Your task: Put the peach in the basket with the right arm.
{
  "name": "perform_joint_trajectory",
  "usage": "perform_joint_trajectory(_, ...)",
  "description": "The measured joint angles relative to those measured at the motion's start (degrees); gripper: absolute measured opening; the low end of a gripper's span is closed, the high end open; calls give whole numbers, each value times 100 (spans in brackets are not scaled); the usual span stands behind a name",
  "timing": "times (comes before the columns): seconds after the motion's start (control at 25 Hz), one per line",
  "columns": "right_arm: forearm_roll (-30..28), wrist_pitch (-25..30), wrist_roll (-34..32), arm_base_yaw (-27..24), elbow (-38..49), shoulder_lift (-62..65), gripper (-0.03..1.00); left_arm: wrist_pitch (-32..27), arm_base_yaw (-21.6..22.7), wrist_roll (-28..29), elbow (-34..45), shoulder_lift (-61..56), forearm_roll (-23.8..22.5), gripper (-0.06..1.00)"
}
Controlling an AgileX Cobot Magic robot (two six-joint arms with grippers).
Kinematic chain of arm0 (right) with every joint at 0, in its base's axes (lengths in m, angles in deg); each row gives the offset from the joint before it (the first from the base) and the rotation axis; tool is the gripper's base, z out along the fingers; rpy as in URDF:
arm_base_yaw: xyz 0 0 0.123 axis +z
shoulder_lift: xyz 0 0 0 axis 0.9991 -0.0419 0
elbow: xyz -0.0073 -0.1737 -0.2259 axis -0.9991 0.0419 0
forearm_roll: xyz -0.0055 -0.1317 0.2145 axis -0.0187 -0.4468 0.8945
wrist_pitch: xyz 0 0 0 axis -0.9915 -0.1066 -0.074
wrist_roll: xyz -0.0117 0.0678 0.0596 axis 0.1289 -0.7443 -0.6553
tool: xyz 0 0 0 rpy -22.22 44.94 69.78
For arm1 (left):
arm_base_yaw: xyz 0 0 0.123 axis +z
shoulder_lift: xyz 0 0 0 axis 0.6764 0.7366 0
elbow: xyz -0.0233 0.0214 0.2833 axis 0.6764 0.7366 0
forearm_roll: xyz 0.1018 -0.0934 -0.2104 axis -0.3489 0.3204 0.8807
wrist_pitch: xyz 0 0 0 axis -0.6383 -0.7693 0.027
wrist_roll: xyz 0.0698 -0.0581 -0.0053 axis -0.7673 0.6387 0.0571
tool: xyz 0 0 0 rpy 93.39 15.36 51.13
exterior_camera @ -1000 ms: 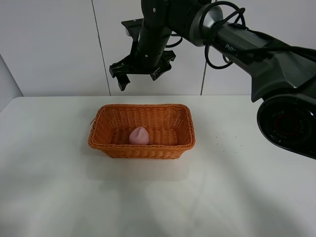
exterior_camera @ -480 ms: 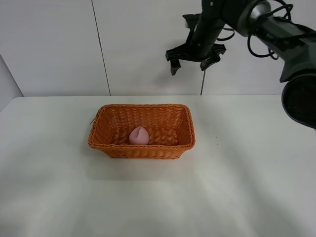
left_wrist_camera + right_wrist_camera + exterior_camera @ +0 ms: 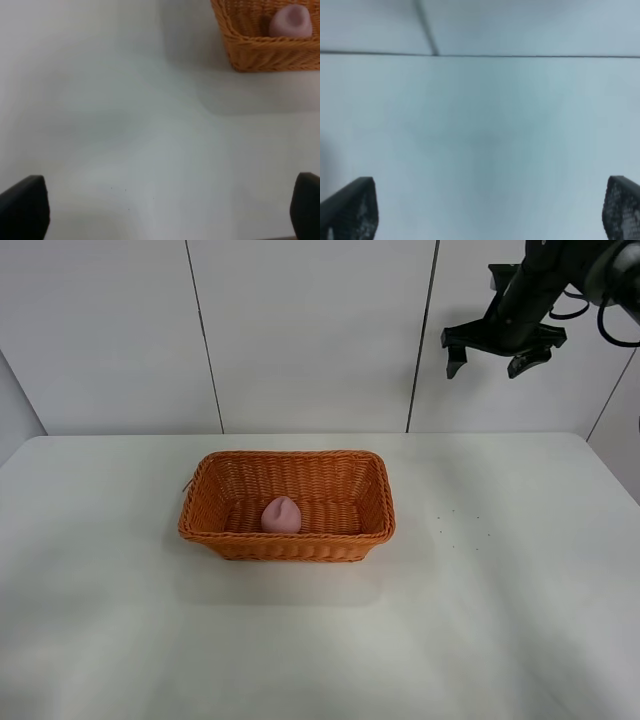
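The pink peach (image 3: 282, 514) lies inside the orange-brown wicker basket (image 3: 230, 537) in the middle of the white table. High at the top right, far from the basket, my right gripper (image 3: 491, 355) hangs open and empty on its black arm. In the right wrist view only bare table and wall show between the spread fingertips (image 3: 351, 209). The left wrist view shows a corner of the basket (image 3: 260, 52) with the peach (image 3: 290, 21) in it, and my left gripper (image 3: 167, 207) open above the bare table. The left arm is out of the exterior view.
The white table (image 3: 320, 640) spreads wide around the basket. A white panelled wall (image 3: 300, 330) stands behind its far edge.
My right arm has swung from above the basket's far side over to the upper right, rising away with its gripper open. The peach and the basket have stayed put.
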Motion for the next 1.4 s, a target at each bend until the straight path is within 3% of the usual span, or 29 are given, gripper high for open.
perform_joint_trajectory(0.32, 18, 2, 0, -127, 90, 130, 69, 0, 0, 0, 0, 0, 0, 99)
perform_joint_trajectory(0.6, 152, -4, 0, -127, 1220, 1142, 69, 0, 0, 0, 0, 0, 0, 99)
perform_joint_trajectory(1.4, 200, 10, 6, -127, 8483, 7113, 69, 0, 0, 0, 0, 0, 0, 99)
